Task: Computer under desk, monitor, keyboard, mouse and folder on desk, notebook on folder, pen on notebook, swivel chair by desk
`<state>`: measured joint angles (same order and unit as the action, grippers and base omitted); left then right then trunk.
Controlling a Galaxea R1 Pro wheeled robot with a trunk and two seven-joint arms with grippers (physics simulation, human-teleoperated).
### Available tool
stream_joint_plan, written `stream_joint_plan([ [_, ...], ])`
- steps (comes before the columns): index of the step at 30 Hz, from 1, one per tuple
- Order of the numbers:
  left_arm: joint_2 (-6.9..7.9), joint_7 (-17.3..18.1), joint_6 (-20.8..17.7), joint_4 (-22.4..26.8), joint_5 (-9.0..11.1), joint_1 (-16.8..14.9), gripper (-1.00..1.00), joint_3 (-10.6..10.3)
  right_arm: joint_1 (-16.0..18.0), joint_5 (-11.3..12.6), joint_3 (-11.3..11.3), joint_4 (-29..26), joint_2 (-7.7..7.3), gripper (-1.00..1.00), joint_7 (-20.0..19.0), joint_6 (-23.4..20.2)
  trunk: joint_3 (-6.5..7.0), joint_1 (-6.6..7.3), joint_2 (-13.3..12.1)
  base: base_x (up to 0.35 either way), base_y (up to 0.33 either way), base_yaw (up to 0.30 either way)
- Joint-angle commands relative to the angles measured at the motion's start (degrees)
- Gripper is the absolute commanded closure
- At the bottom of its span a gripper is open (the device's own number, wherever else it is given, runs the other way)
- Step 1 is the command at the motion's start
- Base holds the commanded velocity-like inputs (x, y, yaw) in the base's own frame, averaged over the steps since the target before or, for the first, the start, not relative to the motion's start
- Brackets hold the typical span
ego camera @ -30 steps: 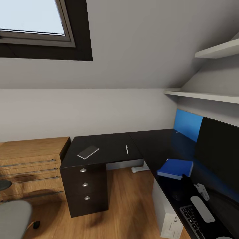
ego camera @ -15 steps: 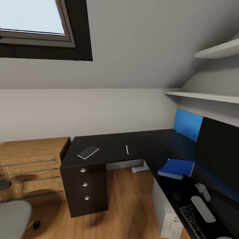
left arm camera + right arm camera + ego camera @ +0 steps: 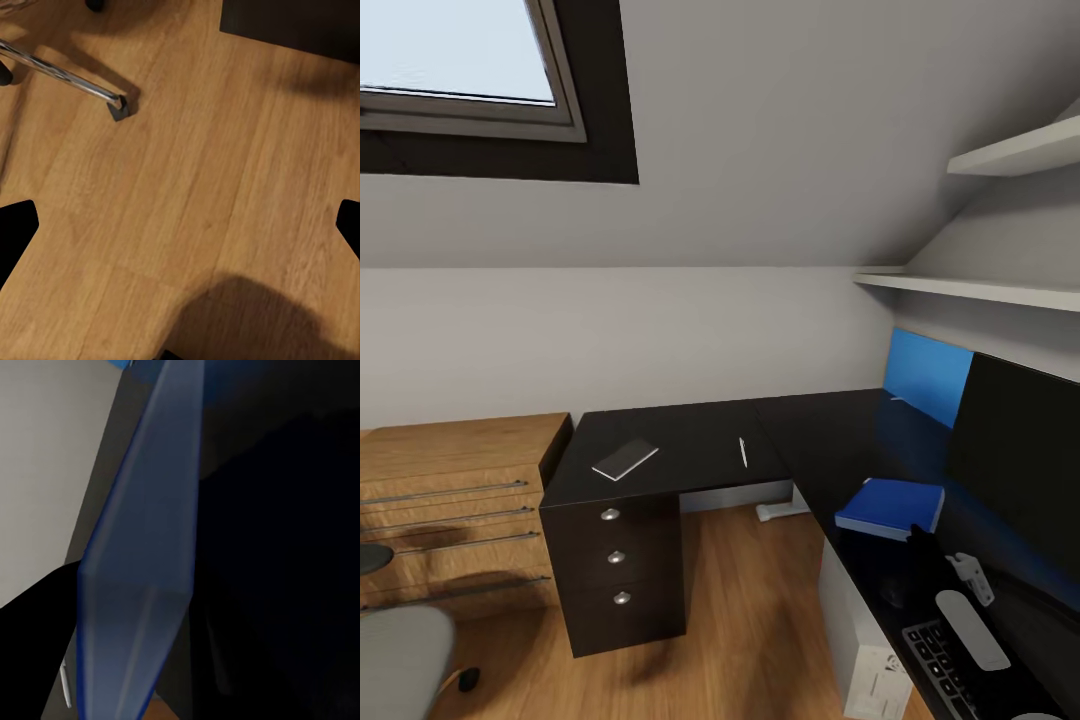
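A blue folder (image 3: 890, 507) hangs tilted just over the black L-shaped desk (image 3: 830, 440), left of the dark monitor (image 3: 1015, 460). My right gripper (image 3: 920, 545) is shut on its near corner; the right wrist view has the folder (image 3: 142, 547) edge-on beside one finger (image 3: 30, 645). The keyboard (image 3: 945, 660) lies by my right forearm, with a dark mouse-like shape (image 3: 890, 592) beside it. On the desk's left wing lie a grey notebook (image 3: 625, 458) and a white pen (image 3: 742, 451). The white computer (image 3: 872, 675) stands under the desk. My left gripper (image 3: 180, 225) hangs open over the floor.
The swivel chair's grey seat (image 3: 400, 660) is at the lower left, and its chrome leg (image 3: 64, 73) crosses the wood floor. A wooden dresser (image 3: 450, 500) adjoins the desk's drawer unit (image 3: 615, 570). Two white shelves (image 3: 980, 290) hang above the monitor.
The folder and my right gripper have shifted slightly toward the monitor. Nothing else has moved.
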<state>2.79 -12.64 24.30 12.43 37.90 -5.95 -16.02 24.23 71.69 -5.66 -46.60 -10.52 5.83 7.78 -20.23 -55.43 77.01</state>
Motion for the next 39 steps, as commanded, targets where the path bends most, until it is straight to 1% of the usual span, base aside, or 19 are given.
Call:
stream_joint_plan([
  [1, 0.03, -0.5, 0.1, 0.1, 0.1, 0.0, -1.00, -0.5, 0.0, 0.6, 0.1, -0.1, -0.03, 1.00, 0.2, 0.2, -0.07, 0.00, 0.0, 0.006, 0.000, 0.000],
  [10, 0.03, -0.5, 0.1, 0.1, 0.2, 0.0, -1.00, -0.3, 0.0, 0.4, 0.1, -0.1, 0.00, 1.00, 0.2, 0.3, -0.07, 0.00, 0.0, 0.074, 0.000, 0.000],
  [20, 0.11, -1.0, 0.0, 0.1, 0.4, 0.0, -1.00, -0.2, 0.0, 0.3, 0.1, -0.1, 0.06, 1.00, 0.3, 0.3, -0.07, 0.00, 0.0, 0.006, 0.000, 0.000],
  [36, 0.11, -1.1, -0.2, 0.1, 0.6, 0.0, -1.00, -0.2, 0.0, 0.5, 0.2, -0.2, 0.14, 1.00, -0.1, 0.3, -2.94, -3.51, 6.5, 0.000, 0.000, 0.000],
  [39, 0.11, -1.1, -0.2, 0.1, 0.6, 0.0, -1.00, -0.2, 0.0, 0.4, 0.3, -0.3, 0.13, 1.00, -0.1, 0.3, -2.94, -3.51, 6.5, 0.000, 0.000, 0.000],
])
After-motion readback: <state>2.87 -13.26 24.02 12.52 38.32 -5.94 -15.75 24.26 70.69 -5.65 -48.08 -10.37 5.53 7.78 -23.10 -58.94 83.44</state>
